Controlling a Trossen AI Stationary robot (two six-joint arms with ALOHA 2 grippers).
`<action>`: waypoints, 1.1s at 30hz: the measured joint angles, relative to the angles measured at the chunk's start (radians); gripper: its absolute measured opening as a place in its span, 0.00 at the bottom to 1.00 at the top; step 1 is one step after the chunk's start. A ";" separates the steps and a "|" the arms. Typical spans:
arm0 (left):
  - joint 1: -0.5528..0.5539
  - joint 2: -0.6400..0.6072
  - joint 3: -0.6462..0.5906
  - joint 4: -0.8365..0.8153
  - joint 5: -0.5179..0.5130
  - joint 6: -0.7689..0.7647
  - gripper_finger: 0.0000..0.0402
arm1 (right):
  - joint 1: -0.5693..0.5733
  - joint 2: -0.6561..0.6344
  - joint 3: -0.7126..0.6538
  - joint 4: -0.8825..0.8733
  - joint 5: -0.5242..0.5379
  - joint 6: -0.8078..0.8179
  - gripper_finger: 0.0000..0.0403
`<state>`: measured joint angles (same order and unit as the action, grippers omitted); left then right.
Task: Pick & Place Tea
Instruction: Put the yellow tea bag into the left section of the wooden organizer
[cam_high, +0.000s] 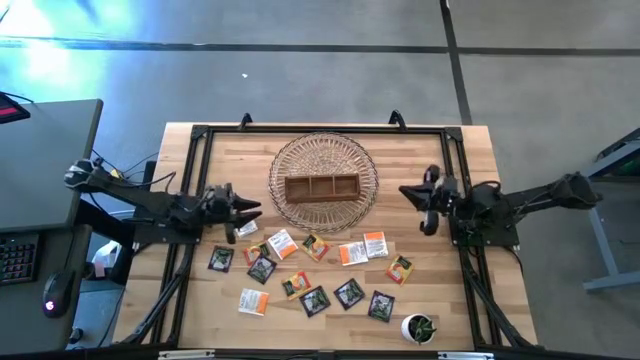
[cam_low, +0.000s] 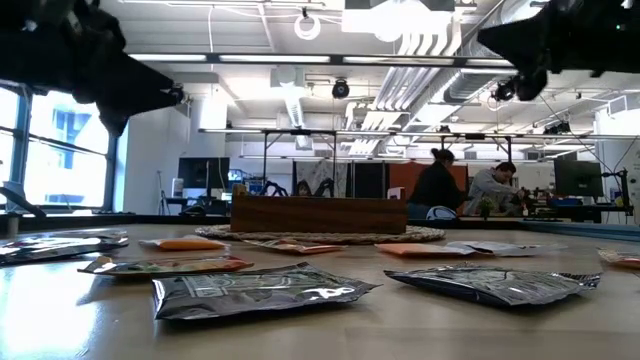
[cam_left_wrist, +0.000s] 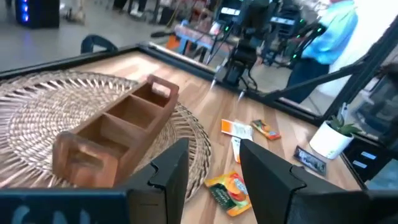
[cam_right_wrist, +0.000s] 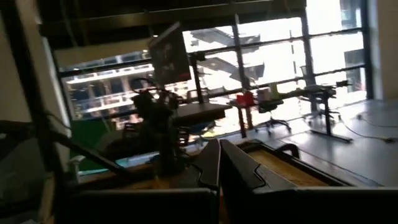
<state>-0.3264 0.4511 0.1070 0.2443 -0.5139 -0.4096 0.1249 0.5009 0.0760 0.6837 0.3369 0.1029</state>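
Several flat tea sachets (cam_high: 310, 270), white-and-orange, black and yellow-red, lie flat and scattered on the near half of the wooden table (cam_high: 460, 160). Two black ones (cam_low: 255, 292) lie closest in the low view. My left gripper (cam_high: 255, 212) hovers open above the table's left side, pointing level toward the brown three-compartment tray (cam_left_wrist: 115, 134). A white-and-orange sachet (cam_left_wrist: 230, 190) lies on the table below its fingers (cam_left_wrist: 214, 168). My right gripper (cam_high: 405, 192) hovers shut (cam_right_wrist: 219, 163) right of the tray, holding nothing.
The tray (cam_high: 322, 187) stands on a round woven mat (cam_high: 323, 150) at the table's far middle. A small green plant in a white pot (cam_high: 420, 327) stands at the near right corner. A black frame (cam_high: 190, 150) runs along the table's edges. People sit in the room beyond (cam_low: 440, 185).
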 joint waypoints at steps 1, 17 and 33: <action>0.000 0.049 0.026 0.000 -0.001 -0.015 0.35 | -0.012 0.063 0.006 0.053 -0.027 -0.002 0.00; 0.000 0.723 0.298 -0.008 0.033 -0.338 0.35 | -0.014 1.011 0.597 -0.256 -0.304 -0.029 0.00; 0.000 1.161 0.530 -0.006 0.114 -0.421 0.35 | 0.038 1.325 0.765 -0.323 -0.344 0.027 0.00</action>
<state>-0.3267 1.6124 0.6367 0.2385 -0.4001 -0.8301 0.1632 1.8262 0.8410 0.3605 -0.0072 0.1295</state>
